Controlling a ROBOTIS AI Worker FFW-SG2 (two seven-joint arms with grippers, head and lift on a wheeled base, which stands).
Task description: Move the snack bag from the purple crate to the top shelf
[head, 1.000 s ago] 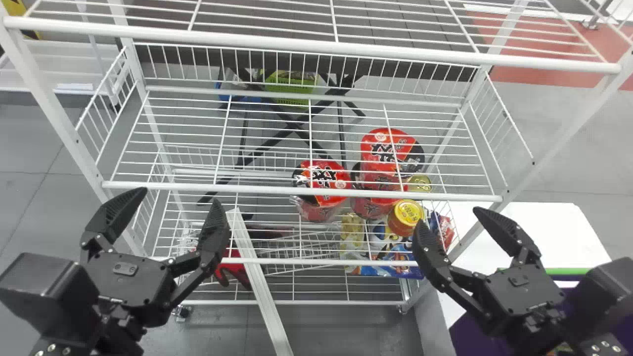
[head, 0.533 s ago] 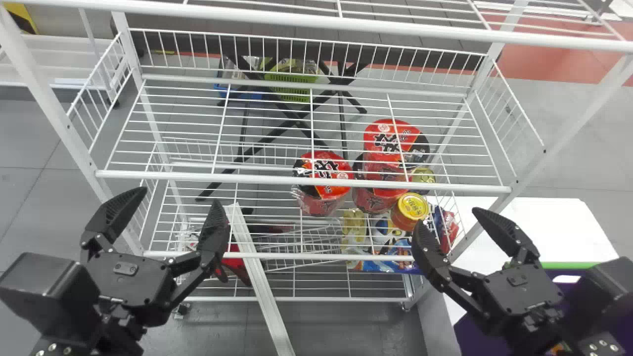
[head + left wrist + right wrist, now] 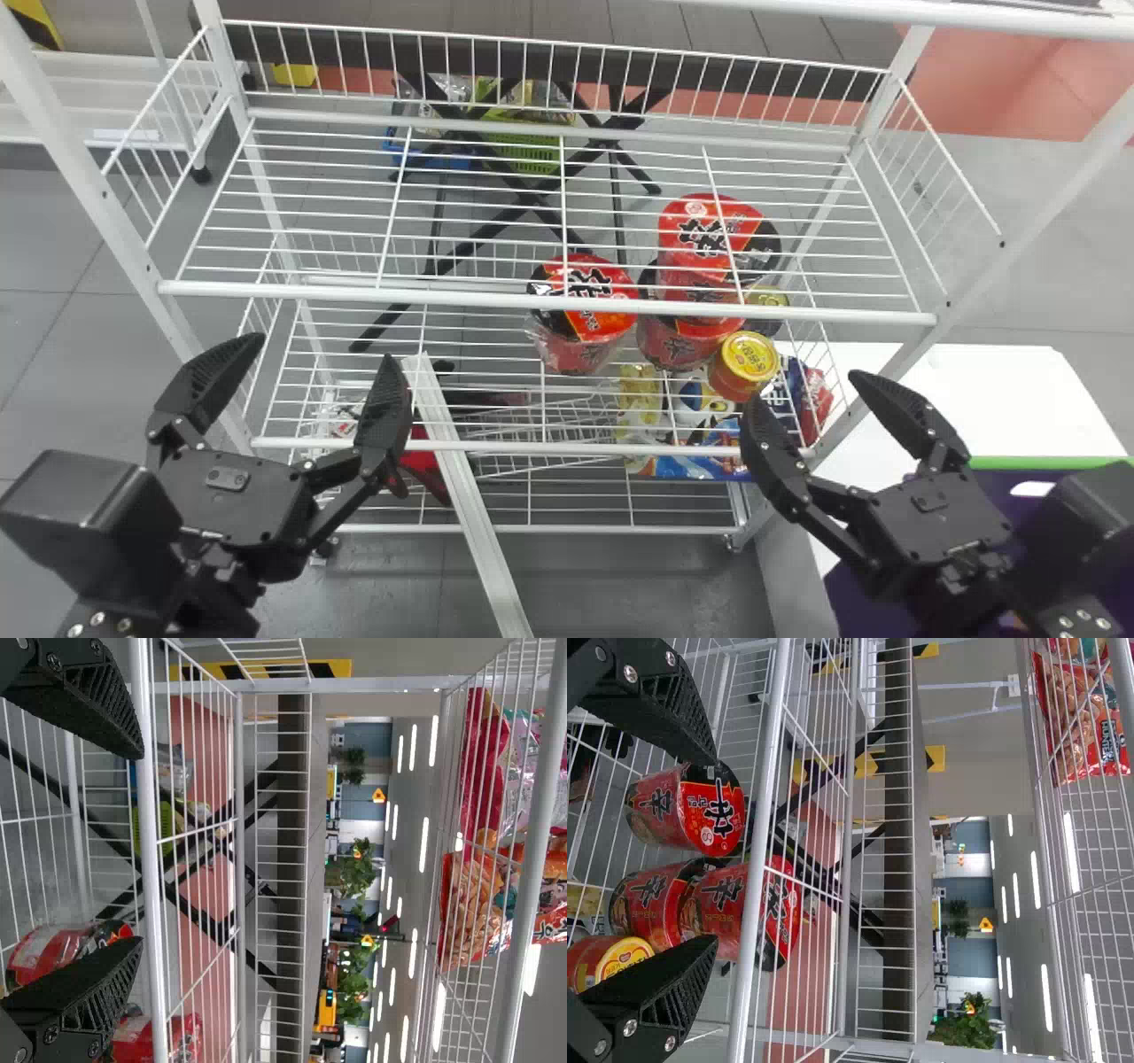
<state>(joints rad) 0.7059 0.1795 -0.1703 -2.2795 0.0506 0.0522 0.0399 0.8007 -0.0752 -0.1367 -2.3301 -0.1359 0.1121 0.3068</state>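
In the head view, between eight and nine o'clock, the left gripper [image 3: 319, 352] hangs empty, its fingers spread. Red noodle cups [image 3: 589, 328] stand near the centre of the white rack [image 3: 425, 299], a yellow-lidded jar [image 3: 746, 356] toward four o'clock. Just beyond it is the right gripper [image 3: 803, 390], fingers likewise apart, empty. At four o'clock, the purple crate [image 3: 1001, 483] shows an orange sliver; whether that is the snack bag, I cannot tell

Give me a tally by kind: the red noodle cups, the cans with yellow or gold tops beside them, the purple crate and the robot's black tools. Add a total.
Red noodle cups: 3
Cans: 2
Purple crate: 1
Black tools: 2
Total: 8
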